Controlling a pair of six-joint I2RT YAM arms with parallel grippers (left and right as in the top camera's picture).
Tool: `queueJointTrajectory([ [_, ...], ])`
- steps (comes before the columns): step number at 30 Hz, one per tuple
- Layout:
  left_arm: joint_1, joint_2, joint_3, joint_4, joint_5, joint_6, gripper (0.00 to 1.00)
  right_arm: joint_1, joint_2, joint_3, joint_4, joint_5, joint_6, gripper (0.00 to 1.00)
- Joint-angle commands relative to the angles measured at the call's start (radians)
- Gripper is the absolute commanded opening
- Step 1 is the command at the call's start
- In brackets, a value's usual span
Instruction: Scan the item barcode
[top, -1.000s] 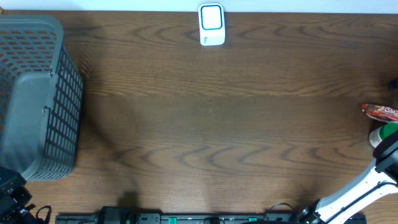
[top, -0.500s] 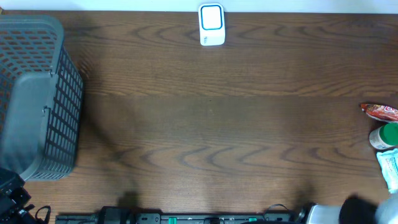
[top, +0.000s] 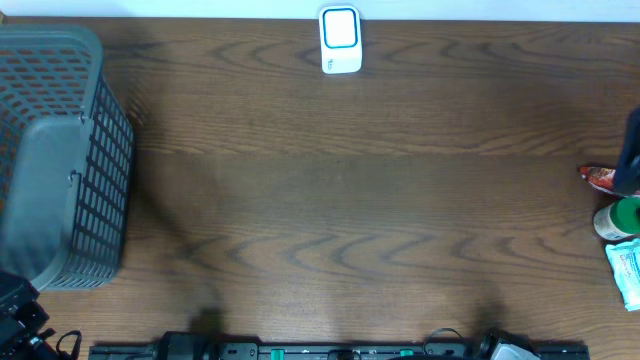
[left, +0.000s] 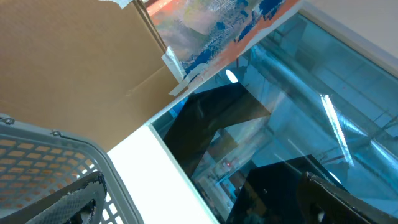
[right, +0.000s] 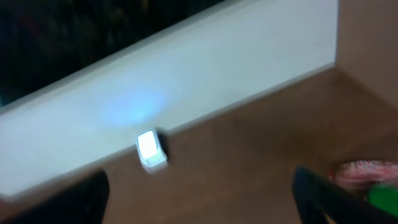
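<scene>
The right claw (right: 200, 177) stands wide open with nothing between its fingers; only bare bench (right: 249, 155) shows through the gap. The red packet (right: 364, 171) lies just beside its right finger, outside the gap, and the bottle (right: 383, 198) sits next to the packet in the frame's corner. The scanner (right: 150, 150) sits well ahead of the claw, by the bench's far edge, left of the gap's middle. This wrist view is blurred.

From above, the red packet lies at the bench's right edge, its outer end hidden under a dark part of the right arm (top: 631, 150). What shows of it is red with a little pale print. Nearer the front lies the bottle, green and white, then a pale packet (top: 626, 272) with blue print, cut off by the frame. The scanner is a small white block with a blue-rimmed face.

The left claw (left: 202, 183) is also wide open and empty, high above the rim of the grey basket (left: 93, 152) at the bench's left end.
</scene>
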Motion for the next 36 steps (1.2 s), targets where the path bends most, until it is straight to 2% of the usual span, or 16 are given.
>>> queueJointTrajectory([
  [1, 0.004, 0.005, -0.010, 0.006, 0.005, -0.002, 0.98, 0.008, -0.029, -0.081, -0.015, -0.005, -0.144, 0.82],
  [4, 0.004, 0.005, -0.010, 0.013, 0.005, -0.002, 0.98, 0.009, -0.097, -0.221, 0.033, -0.037, -0.212, 0.77],
  [9, 0.004, 0.005, -0.010, 0.020, 0.005, -0.001, 0.98, 0.010, -0.288, -0.630, 0.295, -0.111, -0.243, 0.79],
  [14, 0.004, 0.005, -0.010, 0.020, 0.005, -0.002, 0.98, 0.010, -0.489, -1.052, 0.595, -0.161, -0.218, 0.84],
  [18, 0.004, 0.005, -0.010, 0.020, 0.005, -0.001, 0.98, 0.010, -0.579, -1.312, 0.758, -0.240, -0.134, 0.85],
  [20, 0.004, 0.005, -0.010, 0.020, 0.005, -0.001, 0.98, 0.010, -0.587, -1.392, 0.800, -0.241, -0.100, 0.85],
  [21, 0.004, 0.005, -0.010, 0.019, 0.005, -0.001, 0.98, 0.010, -0.586, -1.431, 0.826, -0.241, -0.092, 0.99],
  [28, 0.004, 0.005, -0.011, 0.019, 0.005, -0.001, 0.98, 0.010, -0.586, -1.511, 0.910, -0.298, -0.063, 0.99],
  [36, 0.004, 0.005, -0.010, 0.019, 0.005, -0.001, 0.98, 0.010, -0.586, -1.511, 0.899, -0.331, 0.174, 0.99],
])
